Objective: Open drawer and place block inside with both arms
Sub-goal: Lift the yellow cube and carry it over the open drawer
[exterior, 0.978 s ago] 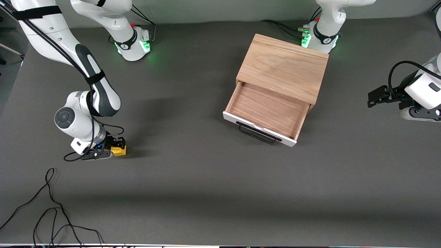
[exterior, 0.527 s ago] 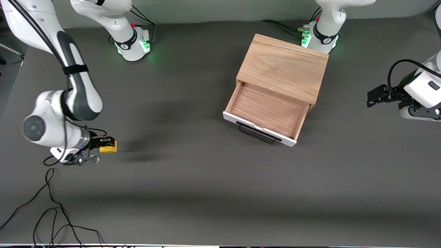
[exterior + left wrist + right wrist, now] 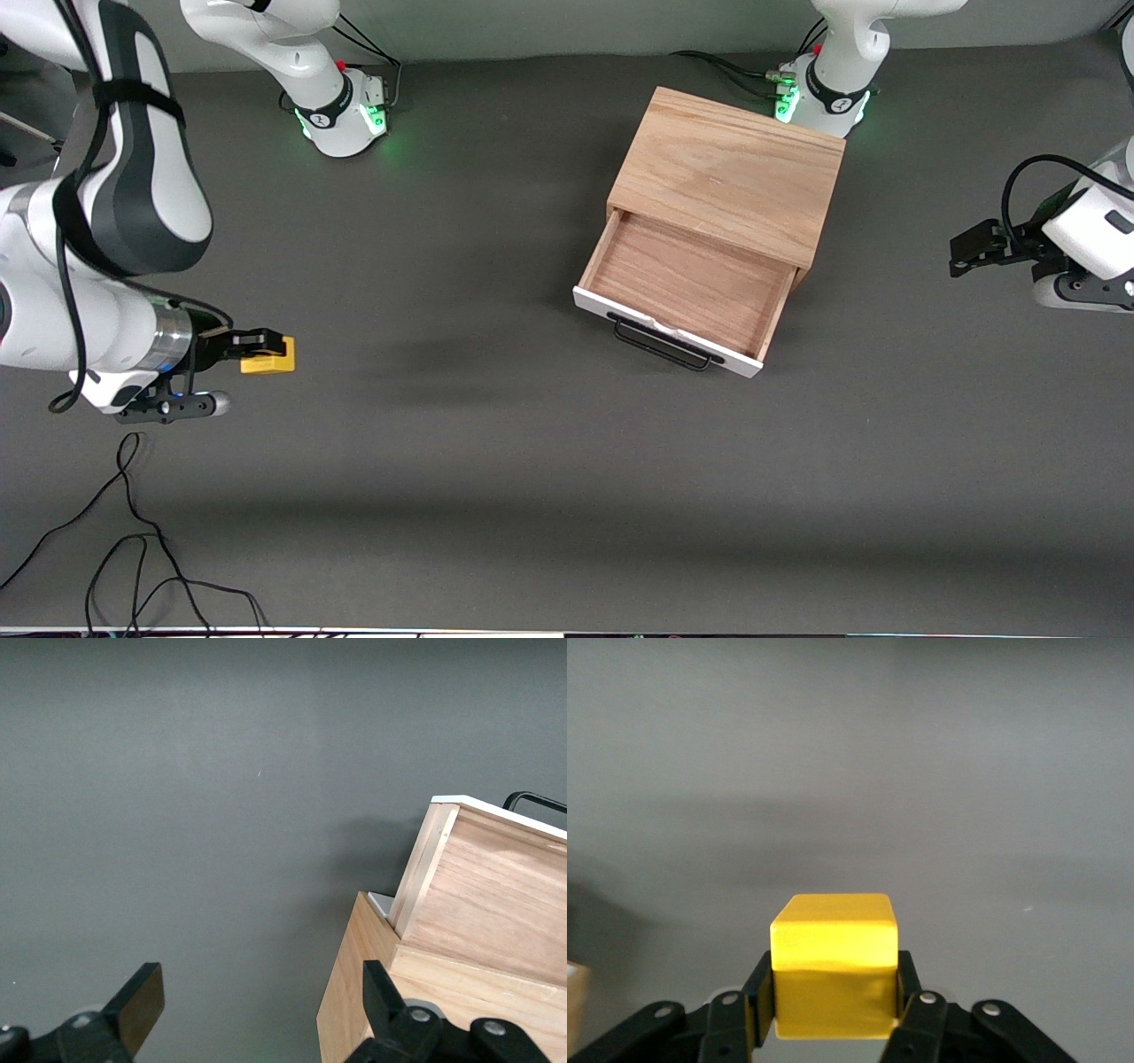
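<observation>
Front view: drawer stands pulled out of its cabinet. Right gripper is clamped on the block, raised over the counter at the right arm's end. Left gripper waits, fingers spread, empty. Carry step in hand; next, travel over the drawer and release.

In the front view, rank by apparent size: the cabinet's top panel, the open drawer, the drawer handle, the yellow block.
1. Cabinet top panel, largest.
2. Drawer, open; its visible part looks somewhat smaller.
3. Drawer handle, a thin black wire loop.
4. Block, smallest, though the right gripper holds it in the air, nearer the camera, so it looks slightly enlarged.
</observation>
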